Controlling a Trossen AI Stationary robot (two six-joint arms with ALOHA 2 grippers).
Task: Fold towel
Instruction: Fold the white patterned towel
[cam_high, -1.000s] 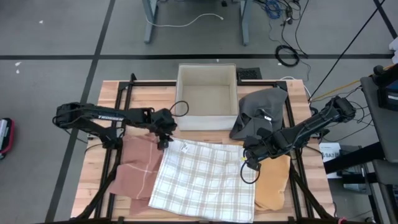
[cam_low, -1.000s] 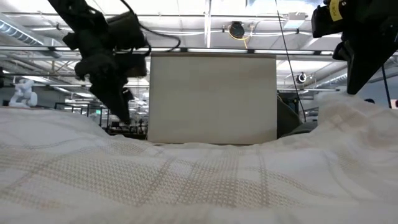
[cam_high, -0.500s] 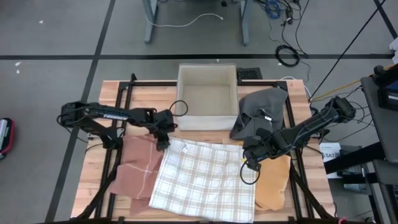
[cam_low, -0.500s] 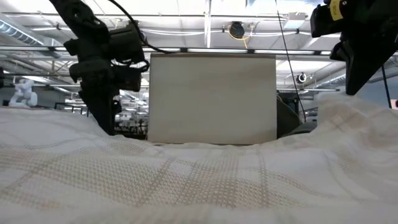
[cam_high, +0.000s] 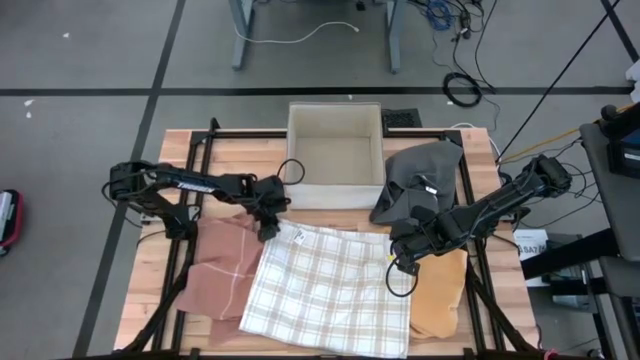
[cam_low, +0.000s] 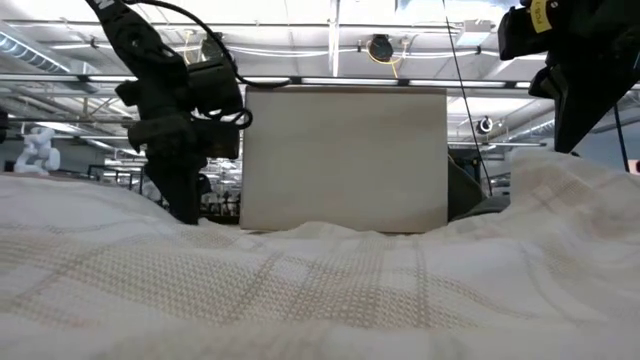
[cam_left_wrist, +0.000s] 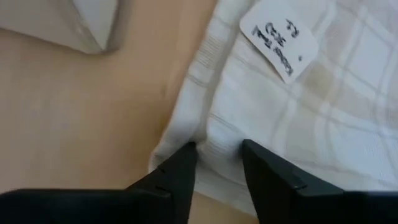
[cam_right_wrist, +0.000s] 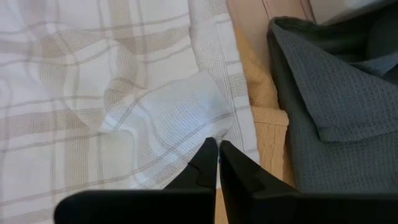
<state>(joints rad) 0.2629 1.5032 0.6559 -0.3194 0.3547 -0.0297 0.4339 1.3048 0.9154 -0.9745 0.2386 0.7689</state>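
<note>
Pale wooden slats of the table carry several cloths, and the white waffle-weave towel with beige checks lies spread in the middle, between a rust-pink cloth and a mustard cloth, with a grey cloth and an open beige box behind it.

Our left gripper sits at the towel's corner by the printed label; its 2 fingers stand partly apart with the hemmed edge bunched between the tips, not yet pinched tight.

Our right gripper has its 2 fingers pressed together on the opposite corner, a small raised fold of towel caught at the tips.

We judge the towel light, limp and thin: it will sag and crease wherever unsupported, and the textured weave should resist slipping. Corners and the doubled hem look the best holds.
</note>
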